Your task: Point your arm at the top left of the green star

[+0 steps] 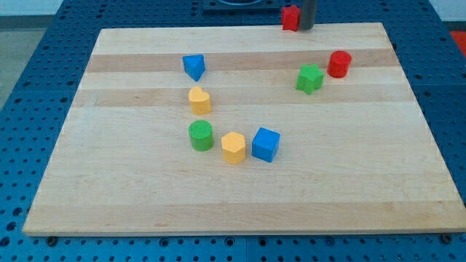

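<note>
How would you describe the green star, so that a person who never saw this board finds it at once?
Look at the wooden board, in its upper part toward the view's right. Two blocks sit close together there: the green star and, up to its right, a red cylinder. Only the star is green and pointed.

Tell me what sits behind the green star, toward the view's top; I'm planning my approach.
Bare board behind the green star; a red cylinder sits just off its upper right. My tip is farther up, beside a red block. Nothing is hidden.

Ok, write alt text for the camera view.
My tip rests at the board's top edge beside a red block, well above the green star and red cylinder. Five more blocks cluster left of centre.
</note>
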